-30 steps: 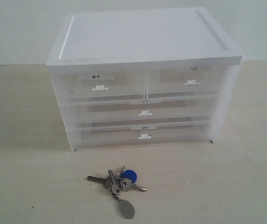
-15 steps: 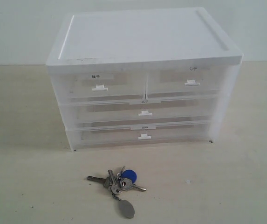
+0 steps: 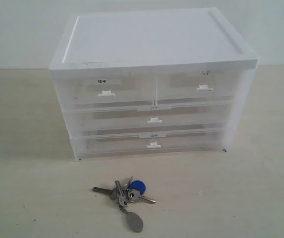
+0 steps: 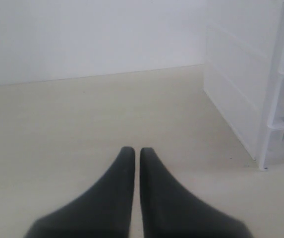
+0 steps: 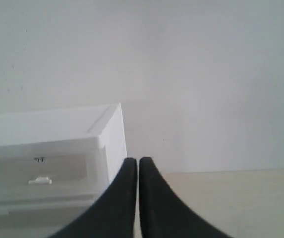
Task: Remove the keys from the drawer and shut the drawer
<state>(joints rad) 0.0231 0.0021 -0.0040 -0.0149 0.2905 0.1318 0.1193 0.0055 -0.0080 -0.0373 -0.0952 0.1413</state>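
We see the keys (image 3: pixel 126 195) lying flat on the table (image 3: pixel 28 198), in front of the cabinet (image 3: pixel 151 39) and apart from its base, with a strip of bare tabletop between. They are a loose fan of silver blades on a ring, with a round blue cap (image 3: pixel 138 187) on the side toward the cabinet and a grey oval tag (image 3: pixel 135 222) nearest the exterior view's lower edge. Open table runs to either side of them.

The drawer (image 3: pixel 194 90), upper right in the cabinet, sits pushed in. Its front is level with the left drawer (image 3: pixel 104 91) beside it and the two wide drawers (image 3: pixel 151 119) below. It is cloudy translucent plastic with a small white tab handle (image 3: pixel 204 88) and a faint label above it. The cabinet's top is a smooth white slab with a raised rim.

The left gripper (image 4: pixel 133 149) hovers over bare table off the cabinet's side, pointing toward the wall (image 4: pixel 82 34). Its dark tapered fingers are drawn together with only a thin slit between them, holding nothing. The right gripper (image 5: pixel 134 159) is raised near the level of the cabinet top, by its corner, its jaws likewise pressed nearly together and empty.
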